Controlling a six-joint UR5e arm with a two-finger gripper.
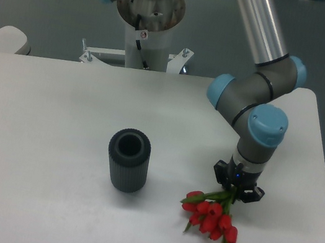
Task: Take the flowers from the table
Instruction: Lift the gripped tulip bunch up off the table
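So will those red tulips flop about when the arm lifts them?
Probably a little. The flowers are gripped at the green stems under the gripper, so the red heads may droop. They look light. The thin stems seem fragile, so a hard squeeze could crush them.

A dark grey ribbed vase [127,159] stands upright, its open mouth facing up.

We have one fixed camera only; it looks down from high in front of the worktop [57,109], facing the arm base [147,31]; moderately near, edges cropped.
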